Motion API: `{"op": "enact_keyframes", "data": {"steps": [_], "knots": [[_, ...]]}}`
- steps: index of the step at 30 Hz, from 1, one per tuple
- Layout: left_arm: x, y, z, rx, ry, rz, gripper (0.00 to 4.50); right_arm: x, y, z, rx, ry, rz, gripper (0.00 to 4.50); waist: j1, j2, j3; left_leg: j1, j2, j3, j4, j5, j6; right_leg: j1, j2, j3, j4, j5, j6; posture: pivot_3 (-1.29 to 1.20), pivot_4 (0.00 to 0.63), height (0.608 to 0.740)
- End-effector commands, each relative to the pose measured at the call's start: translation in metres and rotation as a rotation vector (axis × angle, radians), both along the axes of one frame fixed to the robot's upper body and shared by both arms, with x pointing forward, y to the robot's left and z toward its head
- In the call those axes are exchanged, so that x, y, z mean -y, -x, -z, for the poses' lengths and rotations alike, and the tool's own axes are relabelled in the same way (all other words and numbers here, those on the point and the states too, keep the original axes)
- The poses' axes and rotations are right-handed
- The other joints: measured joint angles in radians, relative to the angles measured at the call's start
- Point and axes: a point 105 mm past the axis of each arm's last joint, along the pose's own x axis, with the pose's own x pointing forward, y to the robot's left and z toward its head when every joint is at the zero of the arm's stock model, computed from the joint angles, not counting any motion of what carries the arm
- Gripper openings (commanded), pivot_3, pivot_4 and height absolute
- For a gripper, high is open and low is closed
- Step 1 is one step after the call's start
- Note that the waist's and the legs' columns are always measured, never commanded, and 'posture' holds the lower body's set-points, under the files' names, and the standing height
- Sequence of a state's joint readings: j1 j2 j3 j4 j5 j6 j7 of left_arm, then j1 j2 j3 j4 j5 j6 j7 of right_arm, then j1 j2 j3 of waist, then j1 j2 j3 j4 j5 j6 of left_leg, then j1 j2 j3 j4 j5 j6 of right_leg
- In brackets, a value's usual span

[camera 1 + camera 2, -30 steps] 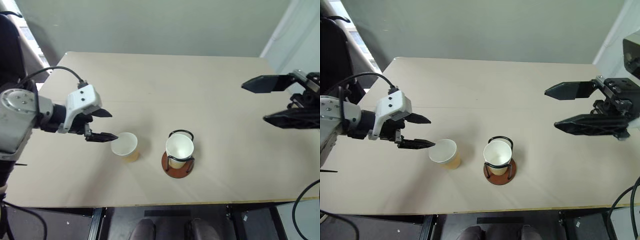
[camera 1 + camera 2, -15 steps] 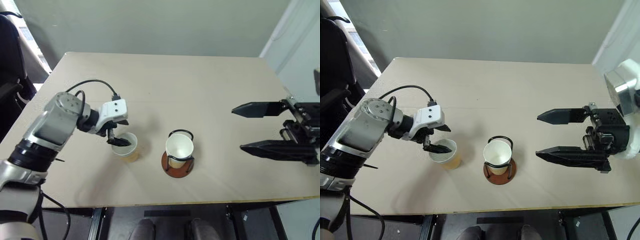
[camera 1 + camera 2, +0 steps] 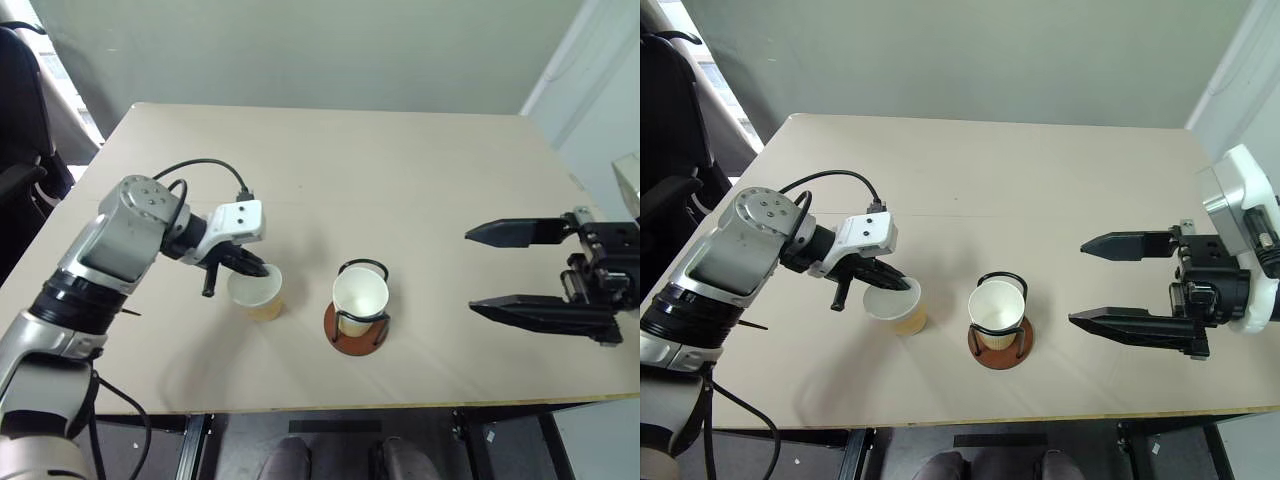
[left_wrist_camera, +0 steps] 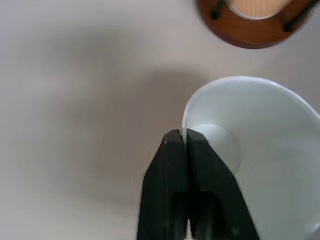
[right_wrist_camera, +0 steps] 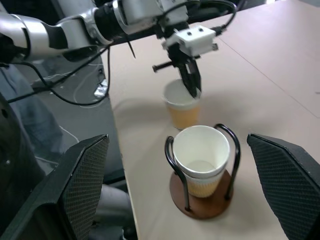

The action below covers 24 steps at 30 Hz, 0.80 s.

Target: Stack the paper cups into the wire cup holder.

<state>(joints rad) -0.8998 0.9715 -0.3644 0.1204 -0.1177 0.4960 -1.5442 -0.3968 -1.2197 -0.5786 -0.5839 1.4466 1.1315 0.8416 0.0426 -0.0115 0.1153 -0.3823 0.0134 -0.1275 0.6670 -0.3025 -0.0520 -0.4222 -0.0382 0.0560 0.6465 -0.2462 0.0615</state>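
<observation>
A tan paper cup (image 3: 259,297) stands upright on the table, left of the wire cup holder (image 3: 355,337). My left gripper (image 3: 256,270) is shut on its far rim, one finger inside the white wall (image 4: 260,130) and one outside. Another paper cup (image 3: 997,305) sits inside the holder's black hoops, over the reddish-brown base (image 5: 200,202). My right gripper (image 3: 1077,282) hangs open above the table to the right of the holder, its fingers pointing toward it and holding nothing.
The beige table (image 3: 400,180) has bare room behind and to the right of the holder. Its front edge runs close below the cups. A black cable (image 3: 195,165) loops over my left arm. A dark chair (image 3: 20,120) stands off the table's left side.
My left gripper swung right from beside the loose cup onto its rim and shut there; the cup shifted slightly right. My right gripper sank a little and stayed open.
</observation>
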Motion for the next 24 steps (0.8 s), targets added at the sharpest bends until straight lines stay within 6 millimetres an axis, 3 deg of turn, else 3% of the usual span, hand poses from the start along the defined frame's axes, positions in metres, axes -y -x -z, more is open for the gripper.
{"op": "enact_keyframes", "data": {"steps": [1, 2, 6, 13, 18, 24], "knots": [[0.018, 0.007, -0.048, 0.075, 0.132, 0.141, 0.08, 0.006, 0.005, -0.014, 0.067, 0.002, 0.011, 4.5, 0.003, 0.0, 0.0, 0.0, 0.0, 0.0, 0.0, 0.0, 0.0, 0.0, 0.0, 0.0, 0.0, 0.0, 0.0, 0.0, 0.15, 0.74], [0.022, 0.007, -0.056, 0.081, 0.165, 0.161, 0.08, 0.007, 0.005, -0.015, 0.07, 0.003, 0.013, 4.5, 0.006, 0.0, 0.0, -0.001, 0.0, 0.0, 0.001, 0.0, 0.0, 0.0, 0.0, 0.0, 0.0, 0.0, 0.0, 0.0, 0.15, 0.74], [0.046, 0.022, -0.116, 0.155, 0.345, 0.357, 0.08, 0.016, 0.001, -0.019, 0.099, 0.03, 0.051, 4.5, 0.009, -0.001, 0.0, -0.001, 0.0, 0.0, 0.001, -0.001, 0.002, 0.0, -0.001, 0.0, -0.001, 0.001, 0.001, 0.0, 0.15, 0.74], [0.089, 0.051, -0.182, 0.197, 0.591, 0.674, 0.08, 0.018, 0.0, -0.019, 0.127, 0.05, 0.064, 4.5, 0.013, -0.001, 0.0, -0.002, -0.001, 0.003, 0.001, -0.003, 0.006, 0.0, -0.003, 0.001, -0.002, 0.0, 0.003, 0.0, 0.15, 0.74], [0.112, 0.051, -0.166, 0.142, 0.531, 0.76, 0.08, 0.018, 0.003, -0.019, 0.146, 0.06, 0.088, 4.5, 0.012, 0.0, 0.0, -0.004, -0.002, 0.006, 0.005, -0.004, 0.008, 0.0, -0.003, 0.003, -0.002, 0.002, 0.008, 0.0, 0.15, 0.74], [0.131, 0.031, -0.124, 0.153, 0.317, 0.788, 0.08, 0.019, 0.008, -0.016, 0.148, 0.073, 0.125, 4.5, 0.015, 0.001, 0.001, -0.006, -0.002, 0.006, 0.013, -0.006, 0.011, 0.001, -0.003, 0.003, -0.003, 0.002, 0.012, 0.0, 0.15, 0.74]]}}
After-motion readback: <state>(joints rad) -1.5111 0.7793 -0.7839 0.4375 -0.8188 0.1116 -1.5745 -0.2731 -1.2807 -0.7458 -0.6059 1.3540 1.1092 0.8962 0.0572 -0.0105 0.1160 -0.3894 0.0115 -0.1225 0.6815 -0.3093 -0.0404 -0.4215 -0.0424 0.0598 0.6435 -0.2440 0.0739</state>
